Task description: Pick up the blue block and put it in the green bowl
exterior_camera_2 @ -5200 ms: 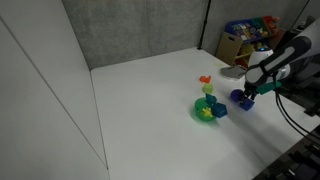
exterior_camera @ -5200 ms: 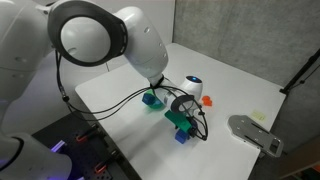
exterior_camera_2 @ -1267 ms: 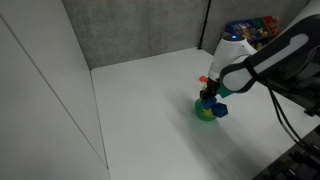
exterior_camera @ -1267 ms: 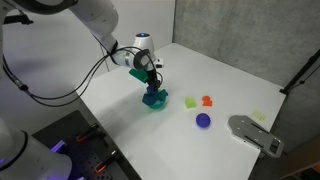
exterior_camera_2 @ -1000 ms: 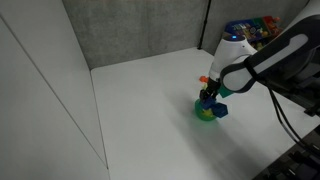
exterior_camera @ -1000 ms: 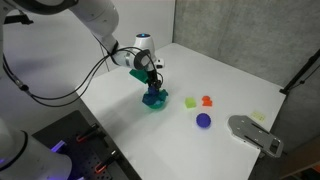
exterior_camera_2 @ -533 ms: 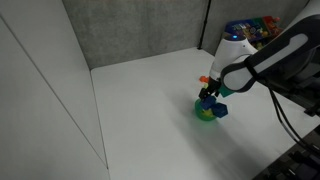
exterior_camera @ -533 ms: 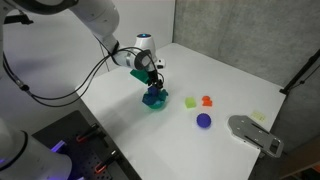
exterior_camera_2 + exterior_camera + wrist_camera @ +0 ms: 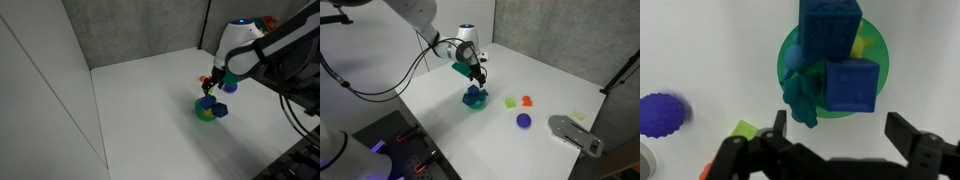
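Observation:
The green bowl (image 9: 790, 42) lies under my gripper and shows in both exterior views (image 9: 473, 104) (image 9: 206, 114). A dark-blue block (image 9: 850, 85) rests in it, at the edge nearest me; it also shows in both exterior views (image 9: 472, 95) (image 9: 220, 110). A second dark-blue block (image 9: 830, 28) sits at the bowl's far side. A teal piece (image 9: 800, 95) and a yellow piece (image 9: 859, 45) are in the bowl too. My gripper (image 9: 840, 130) (image 9: 476, 73) (image 9: 215, 83) is open, empty, and a little above the bowl.
A rounded purple-blue dome (image 9: 523, 120) (image 9: 660, 113), a lime-green piece (image 9: 510, 101) (image 9: 743, 130) and an orange piece (image 9: 527, 100) lie on the white table beside the bowl. A grey device (image 9: 575, 133) sits at the table's edge.
My gripper has lifted up from the bowl and now stands clear above it with open jaws. The blue block stays in the bowl.

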Controlling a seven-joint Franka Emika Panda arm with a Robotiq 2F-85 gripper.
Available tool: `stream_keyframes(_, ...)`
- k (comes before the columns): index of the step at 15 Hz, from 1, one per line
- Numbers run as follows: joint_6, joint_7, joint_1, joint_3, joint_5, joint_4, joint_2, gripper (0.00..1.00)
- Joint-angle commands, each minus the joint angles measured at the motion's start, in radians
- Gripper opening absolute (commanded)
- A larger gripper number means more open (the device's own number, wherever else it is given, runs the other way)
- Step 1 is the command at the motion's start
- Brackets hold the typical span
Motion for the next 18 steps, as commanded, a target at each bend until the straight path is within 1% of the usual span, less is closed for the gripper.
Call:
stream_keyframes(1, -0.135, -0.053, -0.047, 0.024, 0.026, -0.001, -0.097, 1.00)
stream_keyframes(6, -0.368, -0.141, -0.111, 0.040, 0.058, 0.022, -0.204, 1.00)
stream_keyframes(13, -0.670, -0.239, -0.172, 0.024, 0.057, 0.050, -0.376, 1.00)
stream_keyframes(16, -0.768, -0.242, -0.190, 0.016, 0.036, 0.060, -0.449, 1.00)
stream_keyframes(18, -0.805, -0.252, -0.204, 0.008, 0.027, 0.042, -0.514, 1.00)
